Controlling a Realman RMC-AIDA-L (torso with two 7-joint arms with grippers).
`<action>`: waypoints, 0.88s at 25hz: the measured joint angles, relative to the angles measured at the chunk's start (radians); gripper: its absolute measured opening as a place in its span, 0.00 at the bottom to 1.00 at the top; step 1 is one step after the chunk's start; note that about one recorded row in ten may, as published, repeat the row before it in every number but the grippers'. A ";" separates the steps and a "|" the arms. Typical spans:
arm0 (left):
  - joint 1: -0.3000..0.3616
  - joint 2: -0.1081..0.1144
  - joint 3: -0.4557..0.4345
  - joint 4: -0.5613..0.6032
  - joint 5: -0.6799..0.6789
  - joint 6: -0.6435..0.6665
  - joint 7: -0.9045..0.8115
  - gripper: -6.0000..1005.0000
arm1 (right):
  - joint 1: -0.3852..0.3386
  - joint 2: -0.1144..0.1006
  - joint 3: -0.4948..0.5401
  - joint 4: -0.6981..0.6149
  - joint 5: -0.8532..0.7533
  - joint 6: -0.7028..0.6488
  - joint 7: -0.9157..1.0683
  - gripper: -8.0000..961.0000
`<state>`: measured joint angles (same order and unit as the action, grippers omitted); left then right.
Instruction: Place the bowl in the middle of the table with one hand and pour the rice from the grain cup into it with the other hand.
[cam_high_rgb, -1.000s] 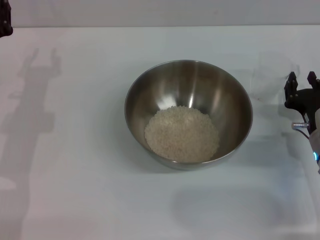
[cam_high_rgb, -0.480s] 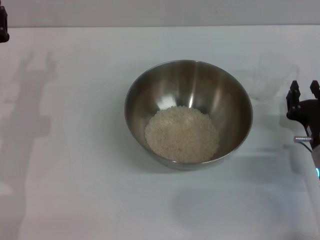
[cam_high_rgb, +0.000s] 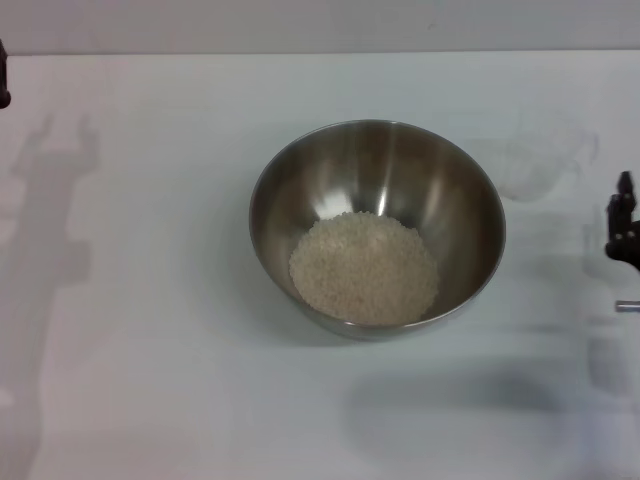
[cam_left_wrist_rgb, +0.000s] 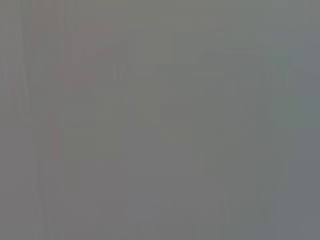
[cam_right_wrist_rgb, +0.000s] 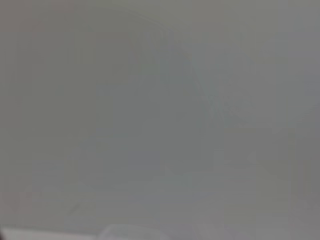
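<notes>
The steel bowl stands in the middle of the white table, and a flat pile of rice covers its bottom. The clear grain cup rests on the table to the right of the bowl and looks empty. My right gripper is at the right edge of the head view, nearer than the cup and apart from it, open and holding nothing. Only a dark sliver of my left gripper shows at the top left edge, far from the bowl. Both wrist views show mostly blank pale surface, with the clear cup's edge at the bottom of the right one.
Bare white tabletop surrounds the bowl on every side. Arm shadows fall on the left part of the table and on the near right part. The table's far edge runs along the top of the head view.
My right gripper has drawn back to the right and nearer, away from the grain cup, and is now half out of view. The left gripper has slid further off the top left edge.
</notes>
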<state>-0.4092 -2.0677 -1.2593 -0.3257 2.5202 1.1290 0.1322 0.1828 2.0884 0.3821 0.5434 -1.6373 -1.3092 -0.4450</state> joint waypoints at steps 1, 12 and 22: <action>0.007 0.000 0.000 -0.004 0.000 0.003 0.000 0.45 | -0.015 -0.003 0.006 0.009 0.001 -0.044 -0.011 0.44; 0.073 -0.002 0.021 -0.001 0.000 -0.004 -0.026 0.45 | -0.029 -0.008 0.015 -0.018 0.005 -0.141 -0.009 0.44; 0.138 -0.003 0.116 -0.014 -0.001 0.010 -0.063 0.45 | -0.014 -0.008 0.002 -0.042 0.009 -0.214 0.017 0.43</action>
<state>-0.2713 -2.0707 -1.1432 -0.3396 2.5192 1.1390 0.0694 0.1687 2.0807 0.3845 0.5010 -1.6279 -1.5233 -0.4283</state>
